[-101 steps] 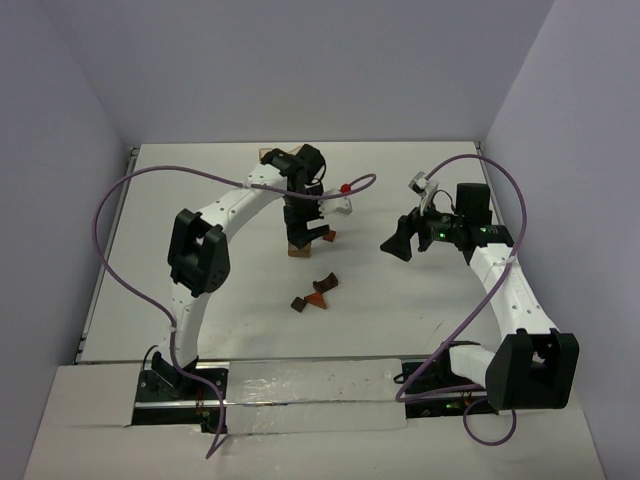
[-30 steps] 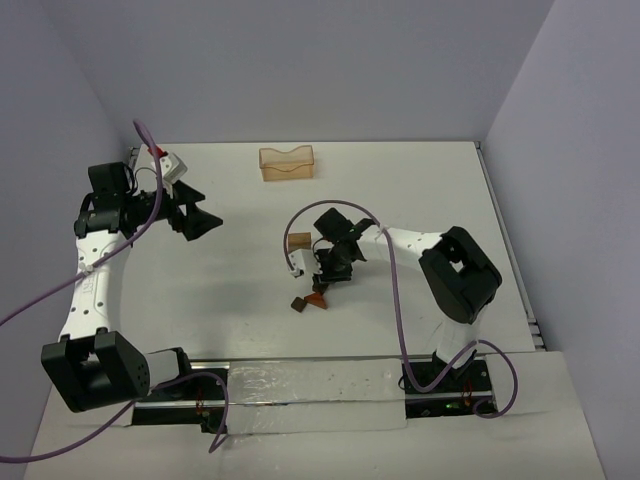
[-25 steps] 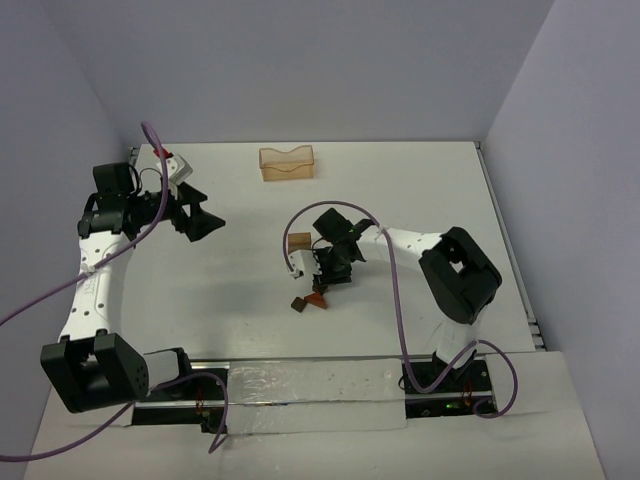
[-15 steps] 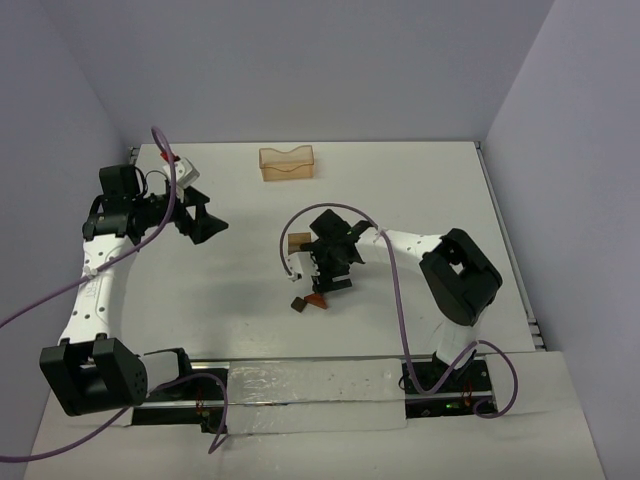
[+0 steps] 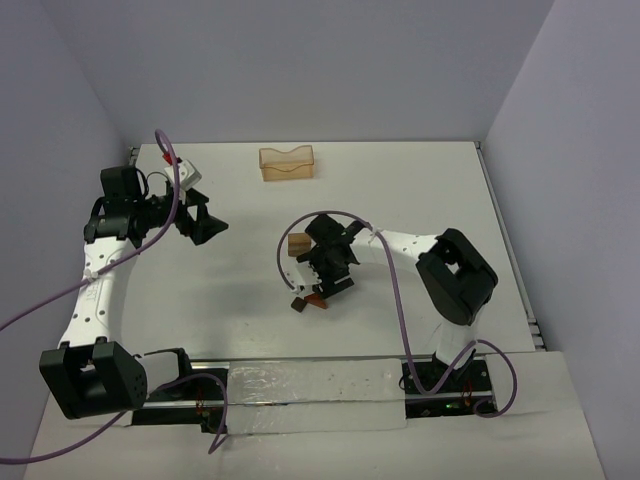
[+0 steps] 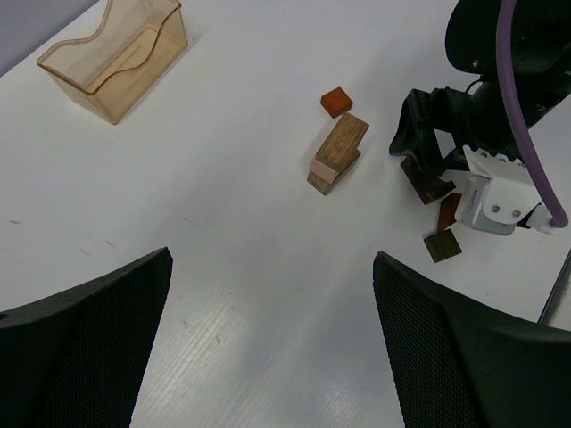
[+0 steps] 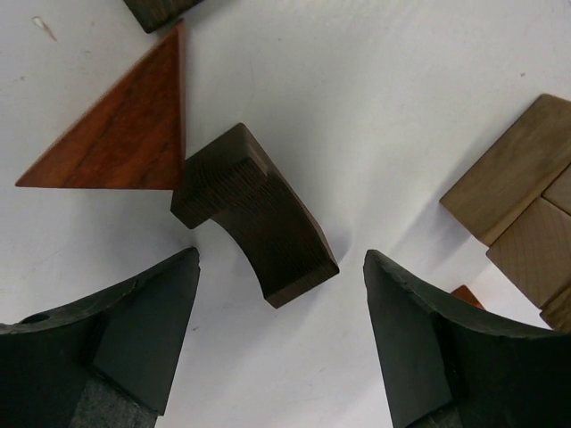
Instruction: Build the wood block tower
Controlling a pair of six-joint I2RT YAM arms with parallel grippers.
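1. Right pincer (image 7: 280, 267) – jaws apart, empty, either side of the dark arched block (image 7: 259, 223) lying mid-tabletop (image 7: 357, 89).
2. It touches the red wedge (image 7: 125, 134); tan blocks (image 7: 517, 205) lie near.
3. Best to centre, lower and close gently — sparing the wedge.
4. Left pincer (image 6: 272, 260): wide open, empty.

right gripper (image 7: 281, 332) open, now straddling dark curved block (image 7: 259, 227)

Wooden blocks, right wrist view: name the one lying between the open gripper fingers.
The dark brown block with the curved notch, between the fingers of the right gripper. The reddish triangular wedge and the tan blocks lie beyond them.
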